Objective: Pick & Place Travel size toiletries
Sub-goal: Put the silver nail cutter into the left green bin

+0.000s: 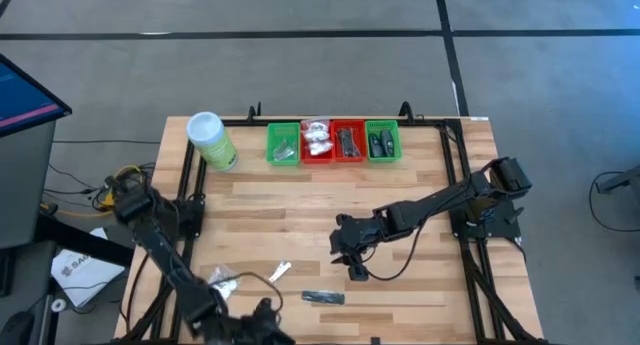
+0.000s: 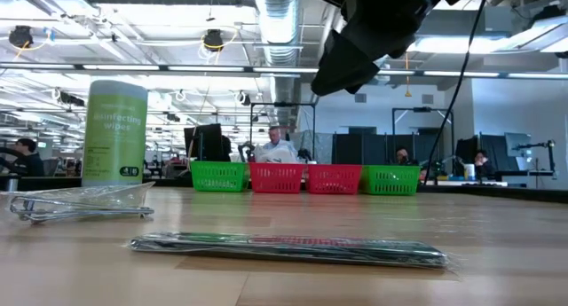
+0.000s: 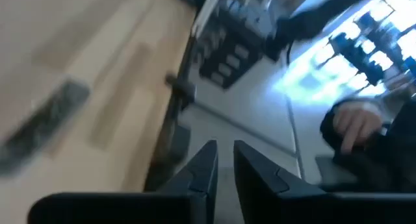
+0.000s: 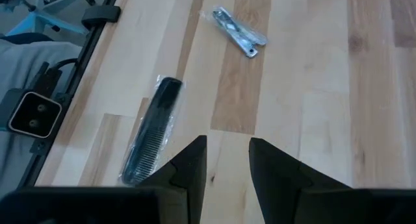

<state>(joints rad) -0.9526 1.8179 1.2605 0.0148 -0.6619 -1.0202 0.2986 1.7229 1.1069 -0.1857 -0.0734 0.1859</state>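
Desk (image 1: 300, 210): wooden slats, black frame.
Right arm: stretched from the right edge toward desk centre, wrist bent down.
Left arm: folded along the left edge, reaching to the near edge.
Canister (image 1: 211, 140): green, white lid, far-left corner.
Trays (image 1: 334, 142): four in a row at the far edge, green, red, red, green, holding small items.
Right hand (image 1: 356, 270): above bare desk, near the comb, fingers narrowly apart, holding nothing.
Left hand (image 3: 224, 160): at the near edge, fingers nearly closed, a thin gap, empty.
Comb (image 4: 151, 130): dark, in clear wrap, flat near the front edge.
Nail clipper (image 4: 239, 33): silver, in clear wrap, left of the comb in the high view.
White packet (image 1: 222, 278): crinkly, front-left, beside the left arm.
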